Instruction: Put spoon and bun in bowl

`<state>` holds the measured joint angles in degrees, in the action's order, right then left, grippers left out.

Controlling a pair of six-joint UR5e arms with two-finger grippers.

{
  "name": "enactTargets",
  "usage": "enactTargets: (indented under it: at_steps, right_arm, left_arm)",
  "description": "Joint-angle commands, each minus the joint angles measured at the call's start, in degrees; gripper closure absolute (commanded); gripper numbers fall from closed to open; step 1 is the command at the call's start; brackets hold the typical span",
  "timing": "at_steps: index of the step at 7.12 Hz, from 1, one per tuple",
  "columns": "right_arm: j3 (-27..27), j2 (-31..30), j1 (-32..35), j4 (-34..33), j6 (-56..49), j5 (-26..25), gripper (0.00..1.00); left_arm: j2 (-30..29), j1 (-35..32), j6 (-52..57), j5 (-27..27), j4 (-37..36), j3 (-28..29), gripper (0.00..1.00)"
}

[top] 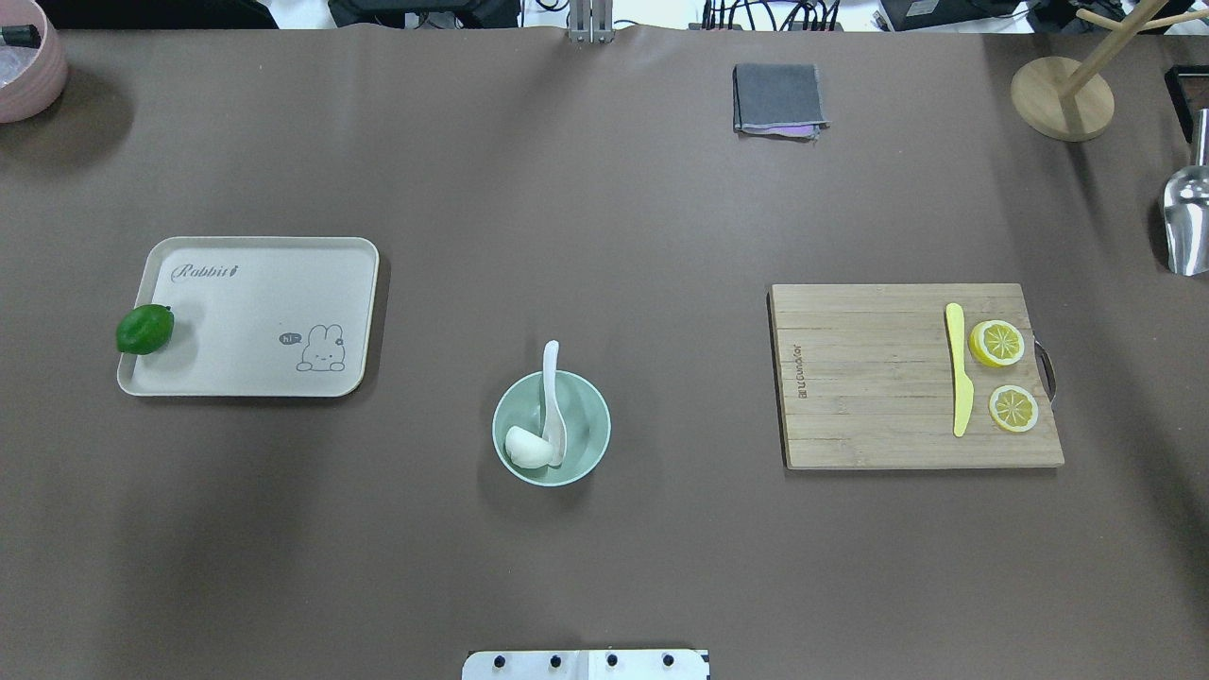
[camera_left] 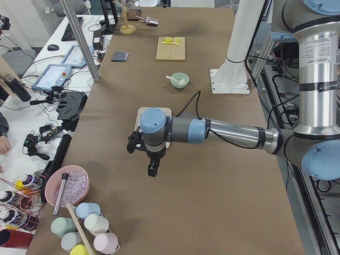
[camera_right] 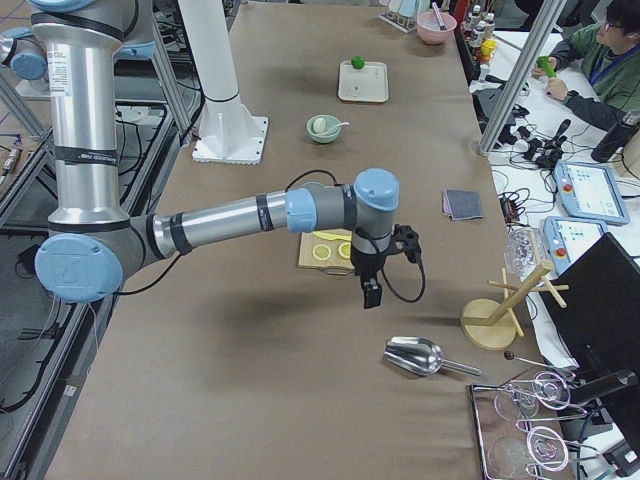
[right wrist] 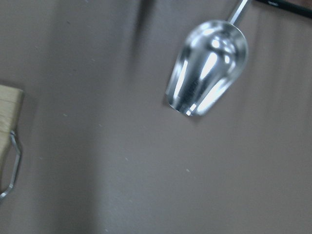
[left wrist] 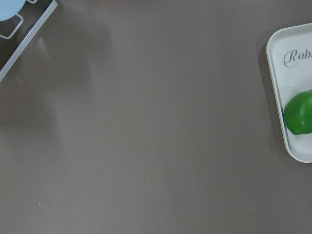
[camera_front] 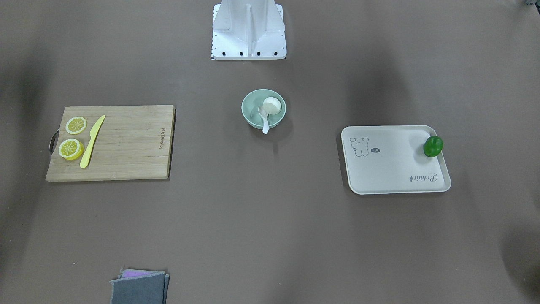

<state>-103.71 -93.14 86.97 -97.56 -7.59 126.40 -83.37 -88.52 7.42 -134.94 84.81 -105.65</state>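
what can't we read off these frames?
Left tool: side view only, open or shut unclear.
Right tool: side view only, same doubt.
Metal scoop: blurred in right wrist view, handle cut by top edge.
Green fruit: cut by right edge in left wrist view.

Bowl (top: 590, 423): pale mint green, plain.
Spoon (top: 551, 378): glossy white.
Bun (top: 527, 448): white, faintly yellowish.
Tray (top: 255, 302): cream, grey rabbit drawing.
Fruit (top: 144, 329): green.
Knife (top: 960, 378): yellow.
Board (top: 869, 387): striped wood grain.
Counter (top: 604, 227): brown.
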Motion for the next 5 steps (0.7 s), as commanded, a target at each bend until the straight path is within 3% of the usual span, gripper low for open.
enactTargets:
  at_steps: [1,2,5]
  right_arm:
    - [2.37,-5.36,9.84,0.09,-4.28,0.69,0.00]
    - [2.03,-6.08,12.84,0.09,-4.28,0.78,0.00]
    - [1.76,-7.57,13.40,0.18,-4.45,4.82,0.00]
  left_arm:
    - [0.57,-0.16,-0.30,0.03,0.09,0.01,0.02]
    - [0.83,-0.16,-0.04,-0.06,0.18,-0.25,0.02]
    - [0.75,-0.25,0.05,0.03,0.53,-0.26,0.02]
